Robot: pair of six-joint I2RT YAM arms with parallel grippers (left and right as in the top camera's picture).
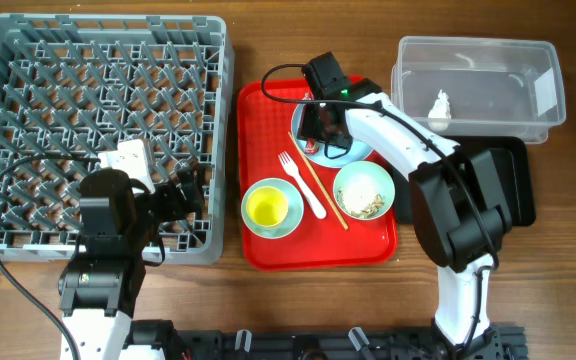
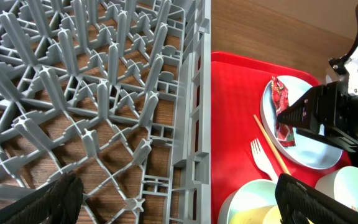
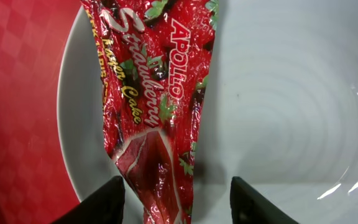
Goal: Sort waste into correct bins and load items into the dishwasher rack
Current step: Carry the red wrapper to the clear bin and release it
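Note:
A crumpled red snack wrapper (image 3: 154, 93) lies on the pale blue plate (image 3: 291, 93) on the red serving tray (image 1: 263, 110). My right gripper (image 3: 178, 193) is open, its fingers either side of the wrapper's near end, low over the plate (image 1: 358, 152). My left gripper (image 1: 183, 195) is open and empty above the right front edge of the grey dishwasher rack (image 1: 98, 110). The wrapper (image 2: 283, 112) and plate also show in the left wrist view.
On the red tray stand a bowl (image 1: 286, 222) holding a yellow cup (image 1: 266, 207), a bowl of food scraps (image 1: 364, 190), a white fork (image 1: 303, 185) and chopsticks (image 1: 320, 185). The clear tub (image 1: 478, 85) holds a paper wad (image 1: 440, 105). The black tray (image 1: 516, 190) lies right.

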